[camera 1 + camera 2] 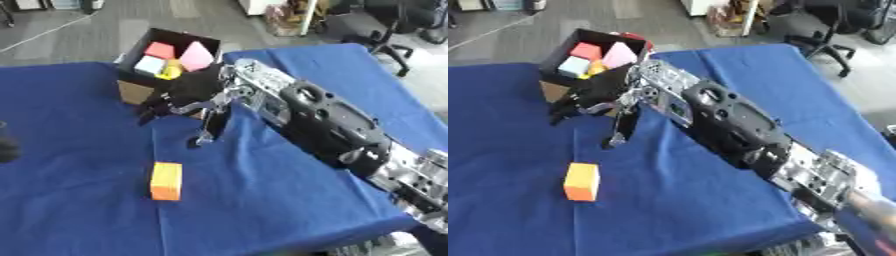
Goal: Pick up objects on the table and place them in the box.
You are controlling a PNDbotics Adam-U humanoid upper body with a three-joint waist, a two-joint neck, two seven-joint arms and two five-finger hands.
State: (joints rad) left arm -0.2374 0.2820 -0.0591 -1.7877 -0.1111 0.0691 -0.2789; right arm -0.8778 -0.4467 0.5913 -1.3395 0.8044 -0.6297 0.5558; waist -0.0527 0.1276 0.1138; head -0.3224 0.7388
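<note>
Right forearm: fills the lower right of the frame, black shell with silver joints, running diagonally up toward the centre.
Right hand (188, 102): upper centre of the frame, just in front of the box; fingers spread and hanging downward, holding nothing. One finger points down toward the cloth, the others splay out to the left.
Orange block (166, 181): lies on the blue tablecloth (79, 150) in the lower centre-left of the frame, well apart from the hand and nearer the camera than it.
Box (133, 91): upper centre-left, dark inside with a brown cardboard front, standing on the cloth. Its near wall is partly hidden by the hand.
Box contents: a red block (160, 50), a pink block (197, 56), a white block (149, 65) and something yellow (170, 71) between them.
Left hand: nothing I can identify as it; a dark blur at the far left edge is too unclear to name.
Task state: judged from the layout, the orange block is the one item left on the table.
Risk, reach: the hand sits close to the box wall; swinging toward the block could catch the box and shove it.
Risk, grasp: the block lies on a loose, creased cloth; fingers landing off-centre could push it away or drag the fabric.
Risk, drop: the box already looks crowded, so a block released low over the rim might perch on the others or tumble out.
</note>
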